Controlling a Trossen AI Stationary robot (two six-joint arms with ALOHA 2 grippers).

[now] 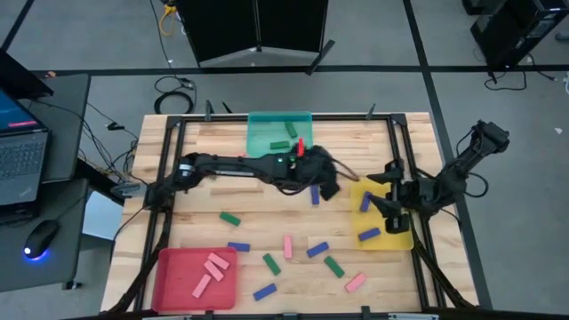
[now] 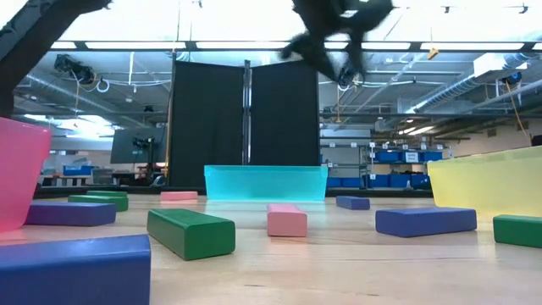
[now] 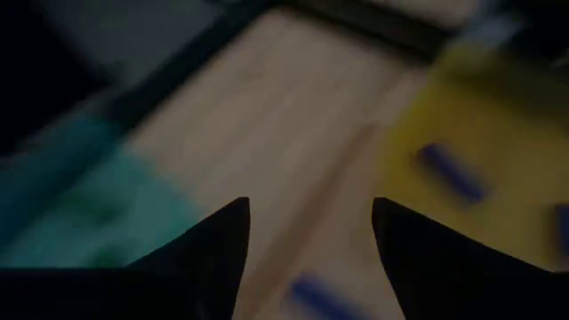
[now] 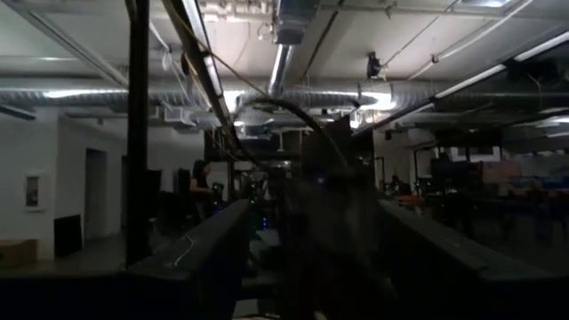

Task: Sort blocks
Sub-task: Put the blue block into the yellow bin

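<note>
Left gripper (image 1: 327, 182), on its dark arm reaching across the centre of the high view, hangs above bare wood between the teal translucent tray (image 1: 260, 140) at top centre and the yellow translucent tray (image 1: 357, 233) at right. Its wrist view shows the two dark fingers (image 3: 218, 244) parted with nothing between them. Judgement: between picks; no block in hand.

Right gripper (image 1: 391, 203) waits over the yellow tray at the right edge; fingers parted.

Blocks, high view: two green bars (image 1: 279, 145) in the teal tray; three pink bars (image 1: 216, 261) in the red tray (image 1: 169, 293) at lower left; blue bars (image 1: 369, 234) in the yellow tray. Loose on the wooden table (image 1: 222, 200): a blue bar (image 1: 315, 196) just below the left gripper, green bar (image 1: 230, 218) left of centre, and more pink, green and blue bars across the lower middle.

Next move, as I judge it: descend on the nearby blue bar, close, carry it right to the yellow tray.

In the way: the right arm sits over that tray, so a drop risks crowding.
</note>
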